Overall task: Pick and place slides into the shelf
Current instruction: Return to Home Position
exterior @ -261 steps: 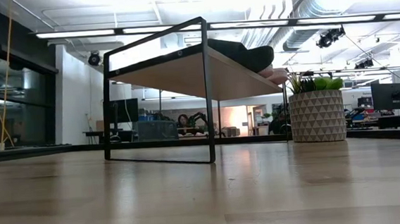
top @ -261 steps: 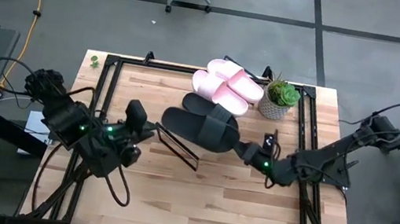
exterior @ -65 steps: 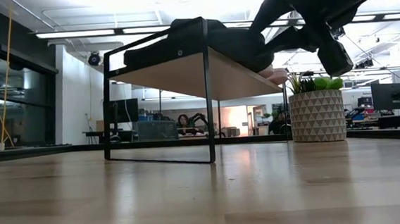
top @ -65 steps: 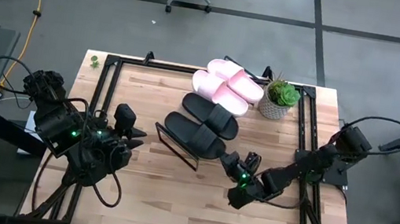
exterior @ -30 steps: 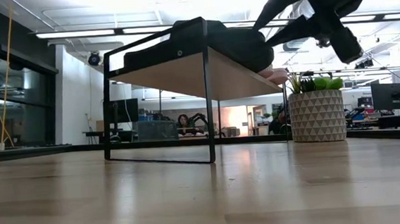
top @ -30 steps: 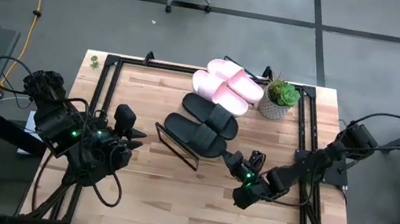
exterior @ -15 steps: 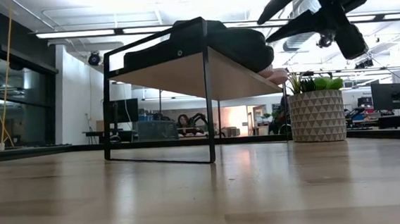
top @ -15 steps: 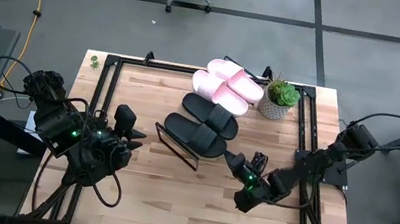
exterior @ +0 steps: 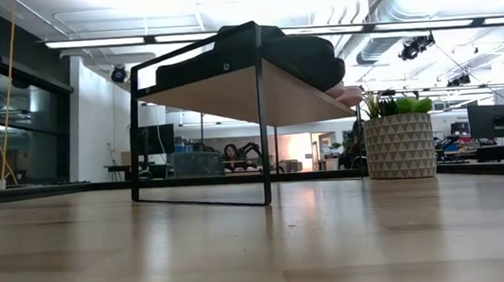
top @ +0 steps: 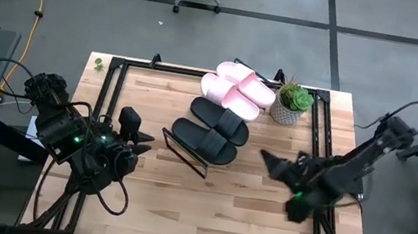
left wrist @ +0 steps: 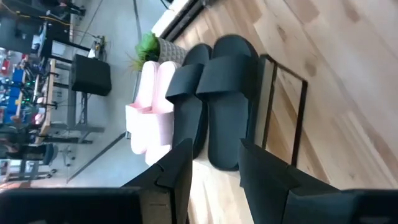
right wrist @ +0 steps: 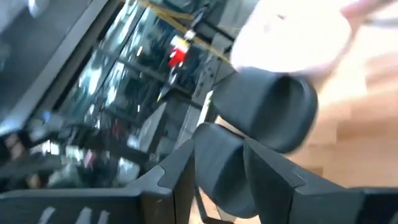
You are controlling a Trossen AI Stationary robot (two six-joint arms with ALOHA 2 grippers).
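Right gripper (top: 273, 161) has swung back from the shelf (exterior: 231, 93), toward 4 o'clock.
Its fingers are spread and empty. The slides lie at its 10 o'clock, black pair (top: 206, 139) and pink pair (top: 236, 88) on the shelf, long axes 10-to-4. Left gripper (top: 130, 120) waits at their 9 o'clock, also spread.

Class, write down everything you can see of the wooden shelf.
The slanted light-wood shelf board on a thin black metal frame stands on the plank tabletop, with an open rectangular leg frame at its near end. Two matte black slides and two pale pink slides lie along it, covering its top. Nothing else touches it.
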